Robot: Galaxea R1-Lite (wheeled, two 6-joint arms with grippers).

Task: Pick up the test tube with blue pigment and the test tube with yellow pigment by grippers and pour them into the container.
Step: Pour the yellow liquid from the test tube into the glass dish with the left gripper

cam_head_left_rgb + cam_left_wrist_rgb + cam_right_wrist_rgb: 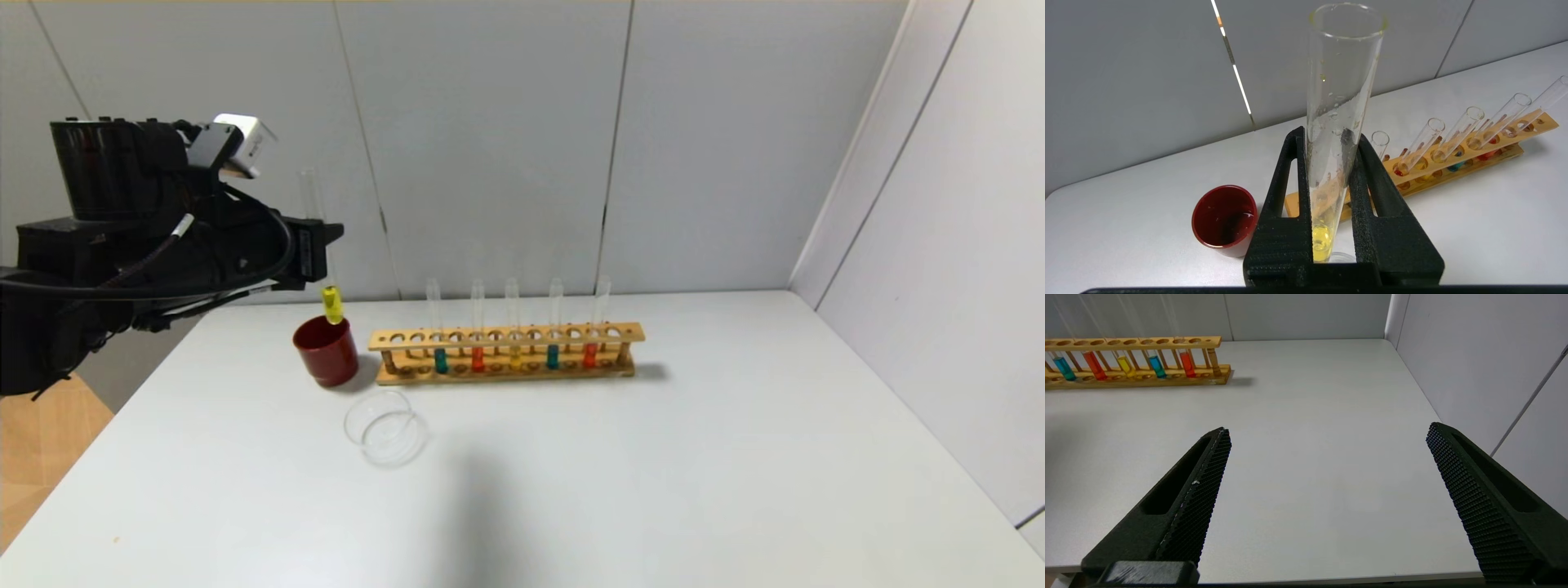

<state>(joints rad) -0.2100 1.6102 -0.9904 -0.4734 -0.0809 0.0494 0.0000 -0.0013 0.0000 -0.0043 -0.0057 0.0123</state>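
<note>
The test tube with yellow pigment [331, 304] stood nearly upright, its long axis vertical, clamped between the fingers of the left gripper [1329, 136], with the lemon-yellow liquid sitting in its rounded bottom below the grip. Its lower end hung just above the dark red cup [326, 351], not over the container [385, 427], which lay on the table nearer the robot and slightly to the gripper's right, apart from the cup. So the coming move likely called for carrying the tube toward the robot until its mouth could tip over the clear dish.

Farther to the gripper's right stood the wooden rack [506, 353], holding a test tube with blue pigment [441, 360] at its near end. The right gripper [1327, 430] hung with jaws spread wide and empty, well away from the rack; the left was clearly the nearer arm.
</note>
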